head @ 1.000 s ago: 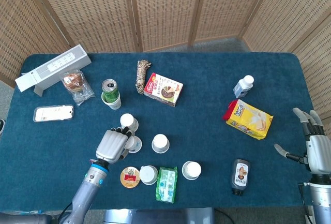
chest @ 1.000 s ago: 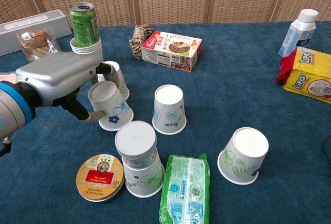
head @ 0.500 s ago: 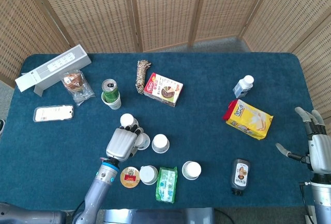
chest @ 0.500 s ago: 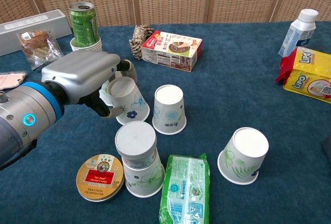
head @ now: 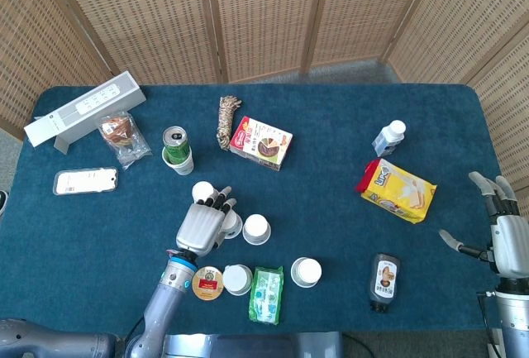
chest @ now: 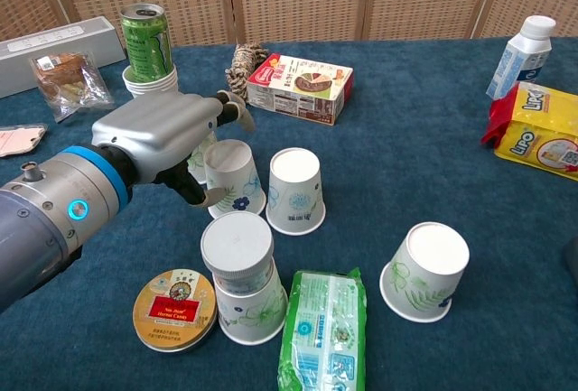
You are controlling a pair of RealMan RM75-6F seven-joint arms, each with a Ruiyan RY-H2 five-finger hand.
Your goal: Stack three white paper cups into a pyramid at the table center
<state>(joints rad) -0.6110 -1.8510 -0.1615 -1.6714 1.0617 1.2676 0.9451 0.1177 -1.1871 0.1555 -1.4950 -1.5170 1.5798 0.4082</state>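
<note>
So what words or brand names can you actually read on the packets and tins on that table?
"LiPO", on the yellow packet at the right edge.
Red carton: white logo on red, too blurred to read.
Round tin: red label with print, too small to read.
Green wipes packet, green can, dark sauce bottle, grey box: markings unreadable.

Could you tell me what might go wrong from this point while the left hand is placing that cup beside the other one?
The left hand has an upside-down paper cup right next to a second paper cup; as the fingers let go they could drag it or knock the neighbour. A third paper cup sits hidden behind the hand and may get bumped. The capped cup stands just below the wrist, so pulling the arm back could tip it.
</note>
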